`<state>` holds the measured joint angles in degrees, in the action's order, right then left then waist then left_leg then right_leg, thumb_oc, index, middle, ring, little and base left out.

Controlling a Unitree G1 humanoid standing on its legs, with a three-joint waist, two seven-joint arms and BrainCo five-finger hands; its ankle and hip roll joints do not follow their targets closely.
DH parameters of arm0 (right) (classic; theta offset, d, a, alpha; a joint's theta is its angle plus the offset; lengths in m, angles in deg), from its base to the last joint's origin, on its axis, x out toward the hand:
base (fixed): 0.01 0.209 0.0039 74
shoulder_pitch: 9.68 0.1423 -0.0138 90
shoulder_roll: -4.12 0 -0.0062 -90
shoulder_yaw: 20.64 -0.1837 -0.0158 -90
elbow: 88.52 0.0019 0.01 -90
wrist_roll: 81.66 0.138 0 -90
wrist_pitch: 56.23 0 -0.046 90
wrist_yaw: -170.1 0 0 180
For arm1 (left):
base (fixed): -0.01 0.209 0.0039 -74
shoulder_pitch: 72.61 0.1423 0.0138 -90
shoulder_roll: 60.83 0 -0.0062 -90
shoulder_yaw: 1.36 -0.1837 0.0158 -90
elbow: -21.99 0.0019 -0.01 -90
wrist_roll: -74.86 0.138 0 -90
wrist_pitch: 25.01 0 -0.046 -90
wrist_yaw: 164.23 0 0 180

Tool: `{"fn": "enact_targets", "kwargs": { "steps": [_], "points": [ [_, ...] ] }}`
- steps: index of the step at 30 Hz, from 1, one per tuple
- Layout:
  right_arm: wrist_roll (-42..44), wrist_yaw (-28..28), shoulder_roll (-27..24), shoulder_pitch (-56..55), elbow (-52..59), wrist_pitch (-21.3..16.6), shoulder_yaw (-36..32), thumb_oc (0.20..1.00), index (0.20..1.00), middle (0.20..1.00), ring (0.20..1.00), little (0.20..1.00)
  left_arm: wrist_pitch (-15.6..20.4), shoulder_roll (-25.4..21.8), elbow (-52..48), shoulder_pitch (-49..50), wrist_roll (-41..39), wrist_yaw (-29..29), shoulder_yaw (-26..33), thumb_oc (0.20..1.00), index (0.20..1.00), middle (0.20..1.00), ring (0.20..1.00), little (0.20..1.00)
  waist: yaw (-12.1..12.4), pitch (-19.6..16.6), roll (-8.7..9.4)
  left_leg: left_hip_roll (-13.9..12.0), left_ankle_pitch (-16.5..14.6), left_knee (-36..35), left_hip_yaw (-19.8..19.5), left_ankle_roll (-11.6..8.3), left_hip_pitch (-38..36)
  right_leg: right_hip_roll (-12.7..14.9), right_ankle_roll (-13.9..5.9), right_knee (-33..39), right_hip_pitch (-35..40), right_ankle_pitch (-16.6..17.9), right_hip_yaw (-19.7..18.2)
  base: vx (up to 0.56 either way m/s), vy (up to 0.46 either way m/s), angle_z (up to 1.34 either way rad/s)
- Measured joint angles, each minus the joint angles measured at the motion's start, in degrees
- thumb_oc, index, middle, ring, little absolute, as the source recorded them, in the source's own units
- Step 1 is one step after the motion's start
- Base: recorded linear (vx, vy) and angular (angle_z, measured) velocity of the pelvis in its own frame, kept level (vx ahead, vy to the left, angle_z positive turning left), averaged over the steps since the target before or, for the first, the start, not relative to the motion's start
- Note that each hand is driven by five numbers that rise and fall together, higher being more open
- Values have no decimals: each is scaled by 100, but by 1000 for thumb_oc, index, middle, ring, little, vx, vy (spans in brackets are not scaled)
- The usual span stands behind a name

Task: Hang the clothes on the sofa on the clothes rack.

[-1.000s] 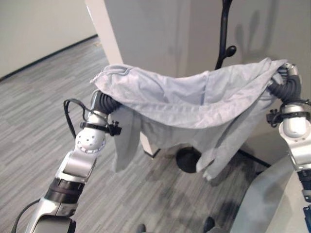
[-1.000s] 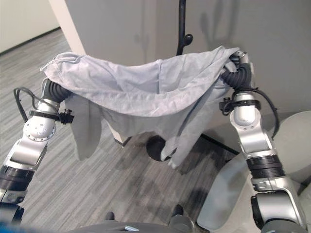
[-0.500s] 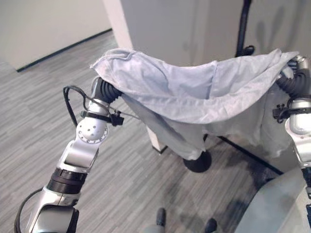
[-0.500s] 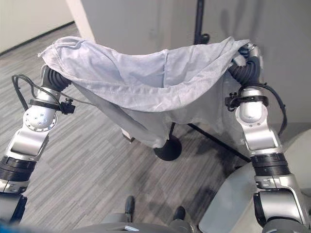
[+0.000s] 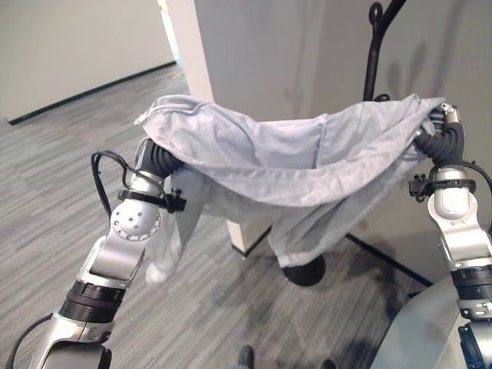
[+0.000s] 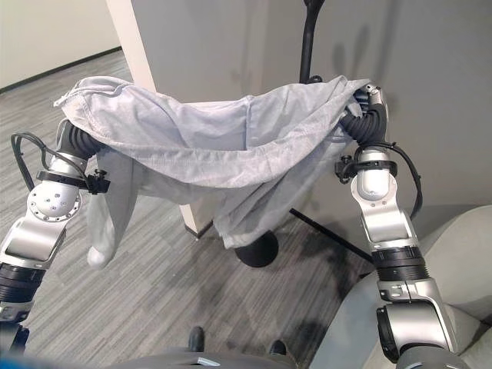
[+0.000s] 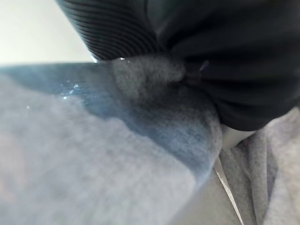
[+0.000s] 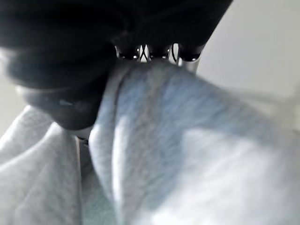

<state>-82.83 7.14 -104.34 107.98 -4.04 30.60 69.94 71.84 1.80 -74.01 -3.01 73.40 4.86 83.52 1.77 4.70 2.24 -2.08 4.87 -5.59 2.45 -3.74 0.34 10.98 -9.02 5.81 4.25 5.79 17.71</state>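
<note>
A light grey shirt (image 5: 307,157) is stretched in the air between my two raised hands and sags in the middle. A sleeve (image 5: 165,250) dangles beside my left forearm. My left hand (image 5: 157,160) holds one end, with the cloth bunched against its dark cover (image 7: 197,42). My right hand (image 5: 440,141) holds the other end, where the cloth runs up under its dark fingertips (image 8: 150,51). The black clothes rack stands just behind the shirt, toward my right hand. Its pole (image 5: 374,54) and a hook rise above the cloth, and its round base (image 5: 304,270) shows on the floor below.
A white pillar (image 5: 204,69) stands behind the shirt's left half, and a grey wall runs behind the rack. The grey sofa (image 6: 461,261) fills the lower right corner. Open grey plank floor (image 5: 46,177) lies to the left.
The camera has shifted, so the rack's top hook now shows. The shirt's hanging part has swung, and a sleeve now dangles by my left forearm. Both hands still hold the shirt up.
</note>
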Motion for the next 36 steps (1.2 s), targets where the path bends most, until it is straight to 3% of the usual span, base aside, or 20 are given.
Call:
{"fn": "enact_targets", "kwargs": {
  "steps": [9, 10, 11, 12, 14, 15, 17, 20, 21, 23, 25, 26, 28, 30, 33, 36],
  "points": [
    [-10, 30, 0, 4, 18, 5, -8, 200, 200, 200, 200, 200, 7, -61, -282, -28, 2, 0, 97, 200, 200, 200, 200, 200, -4, -30, -10, 89, -26, 0, 42, 49, -43, 57, 3, -46, -33, 16, -73, -4, 114, -6],
    [-11, 52, -35, 74, 29, 20, -18, 200, 200, 200, 200, 200, 1, -77, -294, -155, 2, 0, 68, 200, 200, 200, 200, 200, -15, 8, -29, 300, -331, 689, 308, 361, 272, 287, -145, -869, -570, -118, -221, 38, 147, -21],
    [-9, 94, -155, 122, 122, 73, -9, 200, 200, 200, 200, 200, 10, -80, -254, -372, 3, 0, -32, 200, 200, 200, 200, 200, -25, 57, -339, 286, -686, 1129, 548, 785, 504, 403, -185, -1756, -1081, -125, -237, 172, -64, -10],
    [-9, 135, -181, 23, 205, 111, -3, 200, 200, 200, 200, 200, 13, -143, -159, -631, 5, 5, -178, 200, 200, 200, 200, 200, -85, 95, -370, 298, -752, 1033, 536, 761, 395, 557, -243, -2359, -1355, -203, -244, 180, -132, 7],
    [-9, 127, -193, 9, 239, 154, 11, 200, 200, 200, 200, 200, 37, -165, -127, -756, 3, -3, -168, 200, 200, 200, 200, 200, -71, 89, -294, 382, -714, 876, 495, 730, 203, 693, -292, -2276, -1405, -289, -405, 153, -169, 11],
    [-9, 149, -354, 141, 238, 115, -27, 200, 200, 200, 200, 200, 50, -266, -104, -912, 1, -17, -172, 200, 200, 200, 200, 200, -48, 90, -283, 423, -719, 865, 460, 736, 253, 776, -344, -1319, -1290, -232, -461, 167, -192, 8],
    [-8, 244, -398, 387, 244, 49, -72, 200, 200, 200, 200, 200, 67, -312, -17, -992, -1, -111, -179, 200, 200, 200, 200, 200, -14, 134, -258, 442, -716, 864, 331, 731, 290, 933, -491, -215, -1244, 120, -602, 225, -241, 26],
    [-8, 299, -508, 443, 248, -3, -71, 200, 200, 200, 200, 200, 62, -332, 35, -994, 1, -147, -169, 200, 200, 200, 200, 200, -90, 211, -354, 402, -703, 859, -7, 710, 313, 973, -470, 38, -1310, 514, -651, 248, -328, 55],
    [-8, 301, -571, 443, 245, -3, -70, 200, 200, 200, 200, 200, 72, -335, 32, -996, 1, -154, -169, 200, 200, 200, 200, 200, -105, 212, -356, 388, -683, 858, -93, 663, 309, 906, -462, 38, -1305, 562, -635, 215, -408, 78],
    [-5, 309, -896, 440, 237, -7, -73, 200, 200, 200, 200, 200, 82, -353, 27, -1238, 1, -187, -255, 200, 200, 200, 200, 200, -257, 229, -194, 372, -584, 658, -504, 469, 177, 600, -383, 37, -1044, 715, -562, 219, -440, 99],
    [-4, 345, -910, 449, 239, -52, -107, 200, 200, 200, 200, 200, 145, -433, -17, -1422, -1, -234, -302, 200, 200, 200, 200, 200, -316, 189, 205, 401, -573, 460, -678, 265, -11, 353, -229, 3, -748, 944, -538, 184, -412, 63],
    [-4, 341, -917, 475, 249, -63, -108, 200, 200, 200, 200, 200, 159, -382, -22, -1425, -7, -272, -301, 200, 200, 200, 200, 200, -256, 153, 298, 318, -589, 397, -710, 149, -101, 248, 56, -3, -645, 587, -372, 155, -367, 33],
    [3, 355, -1098, 556, 237, -88, -107, 200, 200, 200, 200, 200, 178, -383, -10, -1502, -7, -262, -415, 200, 200, 200, 200, 200, -319, 147, 144, -130, -546, 296, -823, -86, -114, -187, 171, -3, -579, 443, -228, 160, -292, 27],
    [18, 355, -1315, 634, 155, -89, -113, 200, 200, 200, 200, 200, 179, -383, -1, -1561, -9, -245, -417, 200, 200, 200, 200, 200, -339, 153, 123, -517, -440, 283, -745, -262, -115, -557, 294, -3, -545, 362, -187, 117, -202, 11],
    [150, 359, -1326, 688, 194, -101, -135, 200, 200, 200, 200, 200, 176, -330, 11, -1541, -17, -234, -451, 200, 200, 200, 200, 200, -488, 164, 126, -669, -323, 449, -383, -355, 10, -641, 414, -4, -373, 265, -104, 58, -116, 20],
    [177, 405, -1377, 786, 13, -146, -140, 200, 200, 200, 200, 200, 188, -277, 15, -1577, -19, -230, -476, 200, 200, 200, 200, 200, -512, 180, 34, -572, -407, 559, -74, -507, 185, -592, 570, -5, -375, 26, 76, 26, -6, 30]
  ]
}}
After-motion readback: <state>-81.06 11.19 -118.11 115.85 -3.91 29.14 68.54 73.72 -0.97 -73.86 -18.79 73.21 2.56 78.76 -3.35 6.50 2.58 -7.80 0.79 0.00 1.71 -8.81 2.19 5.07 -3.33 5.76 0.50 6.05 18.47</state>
